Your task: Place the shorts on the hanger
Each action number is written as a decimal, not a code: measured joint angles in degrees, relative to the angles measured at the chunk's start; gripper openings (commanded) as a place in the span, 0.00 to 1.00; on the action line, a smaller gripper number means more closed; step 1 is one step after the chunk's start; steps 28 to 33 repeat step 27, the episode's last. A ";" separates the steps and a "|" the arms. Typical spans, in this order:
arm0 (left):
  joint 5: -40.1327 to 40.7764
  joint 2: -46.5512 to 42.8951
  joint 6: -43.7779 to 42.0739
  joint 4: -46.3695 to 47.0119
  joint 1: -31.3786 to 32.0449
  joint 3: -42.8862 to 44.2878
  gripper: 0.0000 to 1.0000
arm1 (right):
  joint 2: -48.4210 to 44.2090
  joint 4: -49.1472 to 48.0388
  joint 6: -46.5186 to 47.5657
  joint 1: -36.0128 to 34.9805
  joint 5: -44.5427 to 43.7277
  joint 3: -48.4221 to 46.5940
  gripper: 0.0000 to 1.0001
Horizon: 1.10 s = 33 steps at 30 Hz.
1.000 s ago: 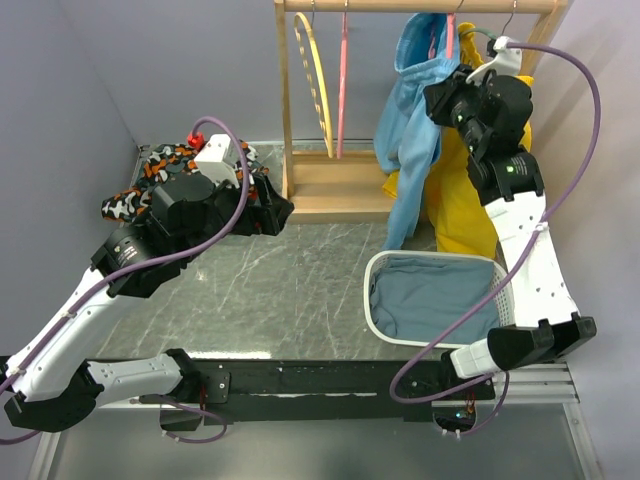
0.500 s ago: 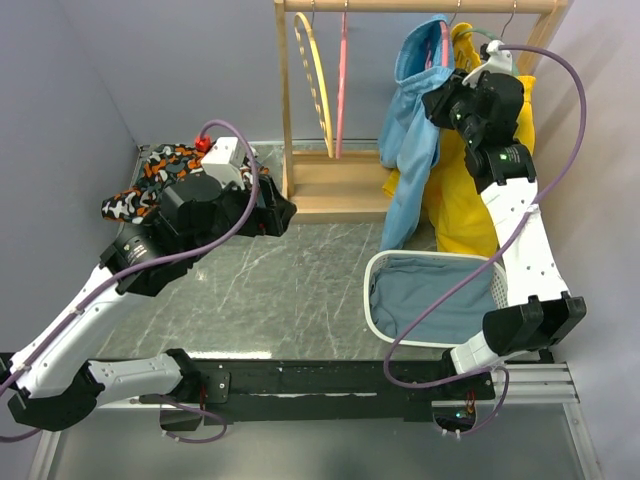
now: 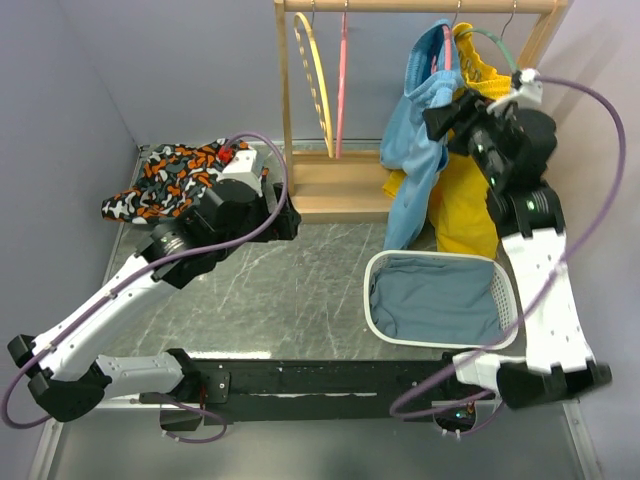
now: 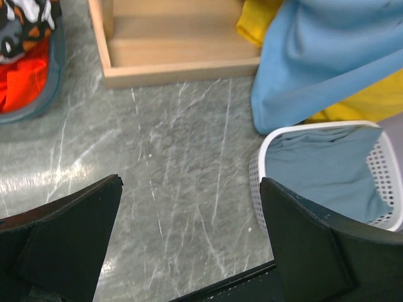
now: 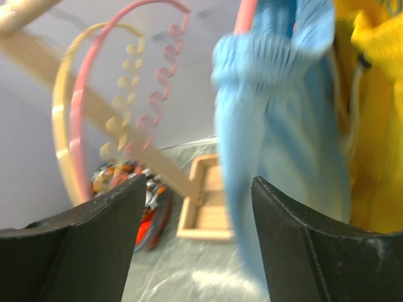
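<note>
From above, the shorts point(image 3: 413, 150) hang long-axis downward at the right end of the wooden rack point(image 3: 340, 188). Their waistband is up on the hanger point(image 3: 447, 48) and their legs trail toward the grey marbled tabletop point(image 3: 300, 290), with lilac walls point(image 3: 200, 70) behind. The right claw point(image 3: 437, 113) is just below the waistband.

The left wrist view shows the left claw point(image 4: 189, 182) spread wide and empty over the tabletop, in front of the rack's base.

The right wrist view shows the right claw gaping and empty, with the blurred shorts just ahead.
</note>
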<state>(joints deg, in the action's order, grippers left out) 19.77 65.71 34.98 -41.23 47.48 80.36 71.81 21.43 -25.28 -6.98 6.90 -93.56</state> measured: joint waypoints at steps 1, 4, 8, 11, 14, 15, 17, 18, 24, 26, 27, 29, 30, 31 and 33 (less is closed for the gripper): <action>0.09 0.20 0.37 0.07 0.00 -0.68 0.97 | -2.78 0.57 -0.59 -0.63 -0.04 1.79 0.78; 0.17 0.61 1.53 0.13 0.00 -2.67 0.96 | -10.05 0.92 -1.33 -5.11 -1.57 7.39 0.79; 0.17 0.72 3.52 1.73 0.00 -6.34 0.97 | -19.93 -0.94 -3.34 -15.98 -4.61 20.63 0.80; -0.24 0.74 5.18 4.85 0.00 -11.45 0.96 | -25.49 -3.28 -5.77 -25.05 -9.01 31.39 0.80; -1.09 0.74 6.40 8.74 0.00 -18.16 0.97 | -27.02 -6.47 -8.81 -34.05 -13.60 42.23 0.80; -1.46 0.74 6.71 9.81 0.00 -20.26 0.97 | -27.02 -7.67 -9.86 -36.52 -15.43 45.40 0.81; -1.99 0.76 7.56 11.76 0.00 -24.41 0.96 | -25.66 -8.76 -11.37 -40.54 -18.47 50.21 0.81; -2.16 0.76 7.85 12.09 0.00 -25.55 0.96 | -25.22 -8.85 -11.87 -42.01 -19.50 51.89 0.81; -2.86 0.63 9.22 16.79 0.00 -29.97 0.97 | -24.94 -10.45 -13.81 -44.81 -24.59 55.19 0.82; -2.97 0.33 9.27 17.68 0.00 -30.42 0.96 | -24.96 -11.43 -13.86 -44.81 -25.57 55.19 0.82; -2.99 0.09 9.27 17.99 0.00 -30.51 0.96 | -24.96 -11.63 -13.84 -44.81 -25.86 55.19 0.82; -2.99 0.09 9.27 17.99 0.00 -30.51 0.96 | -24.96 -11.63 -13.84 -44.81 -25.86 55.19 0.82; -2.99 0.09 9.27 17.99 0.00 -30.51 0.96 | -24.96 -11.63 -13.84 -44.81 -25.86 55.19 0.82; -2.99 0.09 9.27 17.99 0.00 -30.51 0.96 | -24.96 -11.63 -13.84 -44.81 -25.86 55.19 0.82; -2.99 0.09 9.27 17.99 0.00 -30.51 0.96 | -24.96 -11.63 -13.84 -44.81 -25.86 55.19 0.82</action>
